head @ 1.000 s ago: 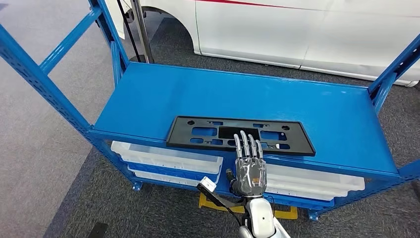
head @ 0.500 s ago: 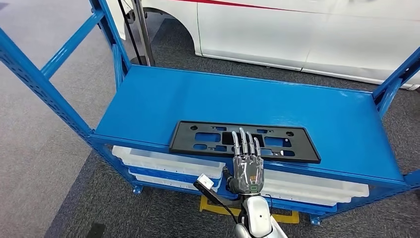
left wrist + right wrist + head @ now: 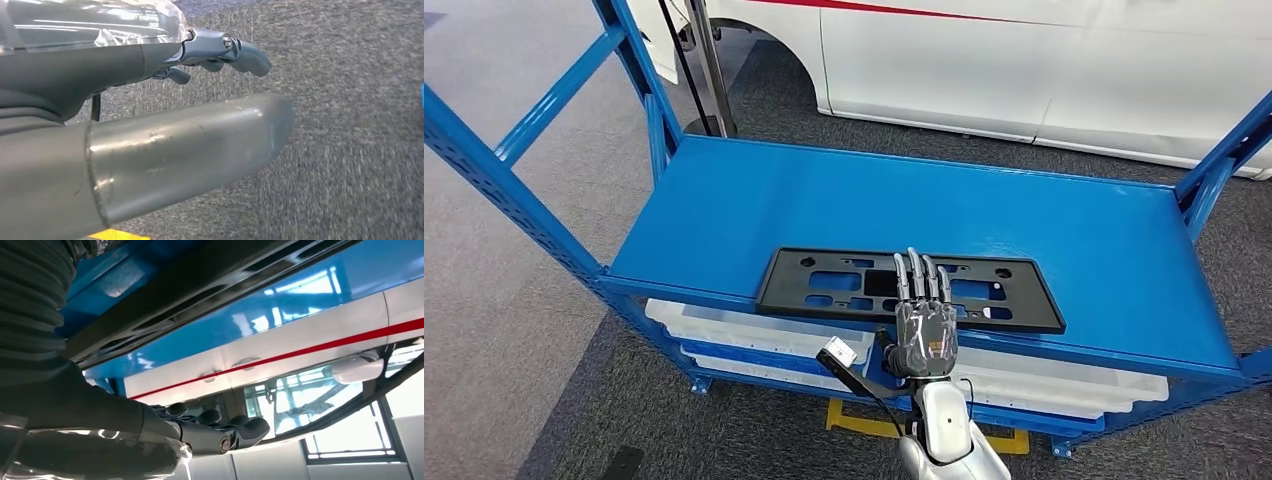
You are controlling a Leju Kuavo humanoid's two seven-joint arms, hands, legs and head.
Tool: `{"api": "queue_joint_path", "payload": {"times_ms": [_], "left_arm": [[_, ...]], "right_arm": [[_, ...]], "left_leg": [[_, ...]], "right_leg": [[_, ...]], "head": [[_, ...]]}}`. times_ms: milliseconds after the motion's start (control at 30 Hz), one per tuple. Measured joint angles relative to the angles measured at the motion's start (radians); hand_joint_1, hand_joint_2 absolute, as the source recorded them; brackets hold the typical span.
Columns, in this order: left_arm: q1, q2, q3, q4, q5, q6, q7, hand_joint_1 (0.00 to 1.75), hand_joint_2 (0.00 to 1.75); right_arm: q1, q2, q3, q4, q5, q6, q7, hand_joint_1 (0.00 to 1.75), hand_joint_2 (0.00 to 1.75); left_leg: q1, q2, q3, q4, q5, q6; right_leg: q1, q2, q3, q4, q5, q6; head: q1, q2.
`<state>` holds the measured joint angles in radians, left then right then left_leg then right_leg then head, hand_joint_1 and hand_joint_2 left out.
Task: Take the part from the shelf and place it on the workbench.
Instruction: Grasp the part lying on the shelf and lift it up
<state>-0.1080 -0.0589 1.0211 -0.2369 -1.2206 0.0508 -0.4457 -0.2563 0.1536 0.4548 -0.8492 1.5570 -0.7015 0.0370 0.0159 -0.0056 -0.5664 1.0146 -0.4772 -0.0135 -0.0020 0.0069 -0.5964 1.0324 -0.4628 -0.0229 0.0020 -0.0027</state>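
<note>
The part (image 3: 824, 285) is a long flat black plastic plate with cut-outs, lying along the front edge of the blue shelf board (image 3: 904, 200). My right hand (image 3: 922, 325) reaches in from below with its fingers stretched out flat over the middle of the plate; whether they touch it I cannot tell. In the right wrist view the part (image 3: 200, 285) runs close past the right hand (image 3: 210, 432), which holds nothing. My left hand (image 3: 200, 140) hangs over grey carpet, thumb and fingers extended, with nothing in it.
White bins (image 3: 754, 325) sit on the level below the shelf board. Blue uprights (image 3: 514, 180) stand at the shelf's left and right (image 3: 1219, 160) ends. A white car (image 3: 1024, 60) is parked behind it. A yellow marking (image 3: 864, 418) lies on the carpet under the shelf.
My right hand has slid forward, so its fingers now reach further across the plate. The view has shifted slightly; the plate stays on the shelf.
</note>
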Motion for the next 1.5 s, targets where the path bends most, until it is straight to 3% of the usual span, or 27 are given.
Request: {"api": "queue_joint_path", "payload": {"times_ms": [67, 133, 167, 200, 233, 333, 400, 467, 533, 567, 633, 667, 700, 733, 767, 800, 867, 933, 1033, 1100, 1167, 1200, 1233, 1300, 1367, 1400, 1500], "left_arm": [[-0.004, 0.000, -0.001, 0.000, -0.004, -0.002, 0.001, 0.00, 0.00], [-0.006, 0.001, -0.003, 0.000, -0.006, -0.003, 0.002, 0.00, 0.00], [-0.006, 0.001, -0.005, 0.000, -0.006, -0.003, 0.004, 0.00, 0.00], [-0.006, 0.001, -0.007, 0.000, -0.005, -0.003, 0.005, 0.00, 0.00], [-0.006, 0.002, -0.010, 0.000, -0.005, -0.004, 0.006, 0.00, 0.00], [-0.010, 0.004, -0.020, 0.000, -0.005, -0.004, 0.008, 0.00, 0.00], [-0.014, 0.006, -0.024, 0.000, -0.005, -0.005, 0.010, 0.00, 0.00], [-0.014, 0.007, -0.025, 0.000, -0.004, -0.006, 0.011, 0.00, 0.00], [-0.014, 0.008, -0.025, 0.000, -0.004, -0.006, 0.011, 0.00, 0.00], [-0.015, 0.008, -0.025, 0.000, -0.005, -0.006, 0.011, 0.00, 0.00], [-0.016, 0.008, -0.025, 0.000, -0.005, -0.006, 0.011, 0.00, 0.00], [-0.015, 0.008, -0.025, 0.000, -0.005, -0.006, 0.011, 0.00, 0.00], [-0.015, 0.008, -0.025, 0.000, -0.004, -0.006, 0.012, 0.00, 0.00], [-0.015, 0.008, -0.025, 0.000, -0.004, -0.007, 0.012, 0.00, 0.00], [-0.015, 0.008, -0.025, 0.000, -0.004, -0.007, 0.012, 0.00, 0.00], [-0.015, 0.008, -0.025, 0.000, -0.004, -0.008, 0.012, 0.00, 0.00], [-0.015, 0.008, -0.025, 0.000, -0.003, -0.009, 0.012, 0.00, 0.00], [-0.015, 0.008, -0.025, 0.000, -0.002, -0.009, 0.011, 0.00, 0.00], [-0.013, 0.008, -0.025, 0.000, 0.000, -0.010, 0.011, 0.00, 0.00], [-0.012, 0.009, -0.025, 0.000, 0.000, -0.011, 0.010, 0.00, 0.00], [-0.009, 0.011, -0.025, 0.000, 0.001, -0.011, 0.010, 0.00, 0.00], [-0.007, 0.012, -0.025, 0.000, 0.002, -0.011, 0.010, 0.00, 0.00], [-0.004, 0.012, -0.025, 0.000, 0.003, -0.011, 0.009, 0.00, 0.00], [-0.002, 0.014, -0.025, 0.000, 0.004, -0.010, 0.008, 0.00, 0.00], [-0.002, 0.015, -0.025, 0.000, 0.006, -0.009, 0.005, 0.00, 0.00], [-0.001, 0.016, -0.025, 0.000, 0.008, -0.008, 0.004, 0.00, 0.00], [0.004, 0.015, -0.025, 0.000, 0.012, -0.006, 0.001, 0.00, 0.00]], "right_arm": [[-0.022, 0.006, -0.001, 0.025, -0.002, 0.000, 0.005, 0.00, 1.75], [-0.041, 0.010, -0.004, 0.058, -0.007, 0.000, 0.010, 0.00, 1.75], [-0.049, 0.011, -0.006, 0.076, -0.009, 0.000, 0.011, 0.00, 1.75], [-0.057, 0.011, -0.010, 0.094, -0.011, 0.000, 0.014, 0.00, 1.75], [-0.067, 0.011, -0.012, 0.111, -0.012, 0.000, 0.018, 0.00, 1.75], [-0.099, 0.011, -0.018, 0.160, -0.010, 0.001, 0.029, 0.00, 1.75], [-0.120, 0.011, -0.021, 0.193, -0.003, 0.002, 0.036, 0.00, 1.75], [-0.138, 0.011, -0.023, 0.221, 0.005, 0.004, 0.042, 0.00, 1.75], [-0.154, 0.010, -0.024, 0.242, 0.008, 0.013, 0.049, 0.00, 1.75], [-0.161, 0.009, -0.024, 0.252, 0.008, 0.020, 0.053, 0.00, 1.75], [-0.171, 0.007, -0.025, 0.270, 0.009, 0.035, 0.059, 0.00, 1.75], [-0.174, 0.005, -0.024, 0.279, 0.009, 0.041, 0.061, 0.00, 1.75], [-0.177, 0.004, -0.024, 0.285, 0.010, 0.046, 0.061, 0.00, 1.75], [-0.180, 0.002, -0.024, 0.291, 0.010, 0.050, 0.061, 0.00, 1.75], [-0.184, 0.001, -0.024, 0.295, 0.010, 0.053, 0.061, 0.00, 1.75], [-0.188, 0.000, -0.024, 0.298, 0.010, 0.055, 0.062, 0.00, 1.75], [-0.196, -0.003, -0.024, 0.304, 0.009, 0.057, 0.062, 0.00, 1.75], [-0.202, -0.006, -0.024, 0.307, 0.008, 0.059, 0.063, 0.00, 1.75], [-0.207, -0.010, -0.024, 0.310, 0.006, 0.064, 0.064, 0.00, 1.75], [-0.209, -0.014, -0.024, 0.311, 0.006, 0.068, 0.064, 0.00, 1.75], [-0.208, -0.021, -0.024, 0.312, 0.006, 0.072, 0.064, 0.00, 1.75], [-0.208, -0.025, -0.025, 0.313, 0.006, 0.072, 0.064, 0.00, 1.75], [-0.208, -0.029, -0.025, 0.312, 0.006, 0.073, 0.064, 0.00, 1.75], [-0.208, -0.038, -0.029, 0.311, 0.005, 0.072, 0.064, 0.00, 1.75], [-0.208, -0.048, -0.037, 0.308, 0.004, 0.073, 0.064, 0.00, 1.75], [-0.208, -0.053, -0.041, 0.306, 0.003, 0.073, 0.064, 0.00, 1.75], [-0.205, -0.071, -0.056, 0.302, 0.000, 0.073, 0.065, 0.00, 1.75]], "left_leg": [[0.002, 0.001, -0.027, 0.063, -0.042, -0.010], [0.003, 0.001, -0.088, 0.193, -0.103, -0.017], [0.003, 0.001, -0.115, 0.248, -0.120, -0.019], [0.003, 0.001, -0.130, 0.273, -0.119, -0.020], [0.003, 0.001, -0.125, 0.259, -0.098, -0.020], [0.001, 0.002, -0.039, 0.069, 0.002, -0.010], [-0.003, 0.001, -0.009, 0.003, 0.017, -0.001], [-0.003, 0.000, -0.008, -0.004, 0.016, 0.009], [0.002, 0.001, -0.004, -0.013, 0.022, 0.021], [0.005, 0.002, -0.002, -0.017, 0.024, 0.027], [0.005, 0.005, -0.002, -0.018, 0.024, 0.034], [0.004, 0.005, -0.001, -0.018, 0.024, 0.035], [0.004, 0.006, 0.000, -0.018, 0.023, 0.035], [0.004, 0.005, 0.001, -0.017, 0.023, 0.035], [0.004, 0.005, 0.004, -0.017, 0.022, 0.034], [0.004, 0.004, 0.006, -0.017, 0.020, 0.032], [0.001, 0.002, 0.008, -0.013, 0.016, 0.025], [-0.002, 0.001, 0.007, -0.012, 0.015, 0.015], [0.002, 0.001, 0.003, 0.000, 0.002, -0.001], [0.005, 0.001, -0.032, 0.082, -0.050, -0.009], [0.006, 0.002, -0.092, 0.214, -0.110, -0.017], [0.007, 0.002, -0.113, 0.257, -0.120, -0.020], [0.008, 0.002, -0.116, 0.263, -0.110, -0.022], [0.013, 0.003, -0.067, 0.160, -0.043, -0.025], [0.015, 0.000, -0.007, 0.036, 0.001, -0.023], [0.014, -0.001, 0.008, 0.006, 0.006, -0.017], [0.011, -0.003, 0.009, -0.001, 0.007, 0.005]], "right_leg": [[-0.004, -0.001, 0.004, -0.009, 0.004, -0.011], [-0.003, -0.002, 0.005, -0.009, 0.004, -0.016], [-0.002, -0.002, 0.005, -0.008, 0.003, -0.017], [-0.001, -0.002, 0.005, -0.008, 0.002, -0.018], [-0.001, -0.002, 0.006, -0.007, 0.001, -0.017], [0.001, 0.000, 0.009, -0.001, -0.005, -0.012], [0.004, 0.001, 0.006, 0.001, -0.005, -0.004], [0.006, 0.001, 0.004, -0.001, -0.003, 0.006], [0.007, 0.000, -0.002, 0.017, -0.020, 0.016], [0.006, -0.001, -0.018, 0.053, -0.044, 0.021], [0.002, -0.001, -0.077, 0.178, -0.107, 0.028], [-0.001, -0.001, -0.107, 0.240, -0.129, 0.030], [-0.003, -0.002, -0.125, 0.275, -0.132, 0.033], [-0.005, -0.002, -0.124, 0.271, -0.116, 0.033], [-0.007, -0.002, -0.104, 0.227, -0.084, 0.033], [-0.008, -0.002, -0.069, 0.158, -0.046, 0.030], [-0.005, -0.002, -0.010, 0.035, -0.003, 0.023], [0.001, -0.001, 0.006, -0.002, -0.001, 0.017], [-0.004, -0.003, 0.012, -0.015, 0.007, 0.000], [-0.009, -0.006, 0.017, -0.024, 0.013, -0.009], [-0.009, -0.007, 0.017, -0.025, 0.013, -0.011], [-0.009, -0.008, 0.017, -0.025, 0.013, -0.011], [-0.009, -0.008, 0.018, -0.024, 0.012, -0.010], [-0.012, -0.007, 0.019, -0.018, 0.009, -0.005], [-0.010, -0.006, 0.016, -0.008, 0.003, 0.006], [-0.008, -0.006, 0.014, -0.004, 0.002, 0.012], [-0.005, -0.003, 0.013, -0.004, 0.003, 0.028]], "head": [[0.000, 0.000], [0.000, 0.000], [0.000, 0.000], [0.000, 0.000], [0.000, 0.000], [0.000, 0.000], [0.000, 0.000], [0.000, 0.000], [0.000, 0.000], [0.000, 0.000], [0.001, 0.000], [0.000, 0.000], [0.000, 0.000], [0.001, 0.000], [0.000, 0.000], [0.001, 0.000], [0.000, 0.000], [0.000, 0.000], [0.000, 0.000], [0.000, 0.000], [0.000, 0.000], [0.000, 0.000], [0.000, 0.000], [0.000, 0.000], [0.000, 0.000], [0.001, 0.000], [0.002, 0.000]]}}
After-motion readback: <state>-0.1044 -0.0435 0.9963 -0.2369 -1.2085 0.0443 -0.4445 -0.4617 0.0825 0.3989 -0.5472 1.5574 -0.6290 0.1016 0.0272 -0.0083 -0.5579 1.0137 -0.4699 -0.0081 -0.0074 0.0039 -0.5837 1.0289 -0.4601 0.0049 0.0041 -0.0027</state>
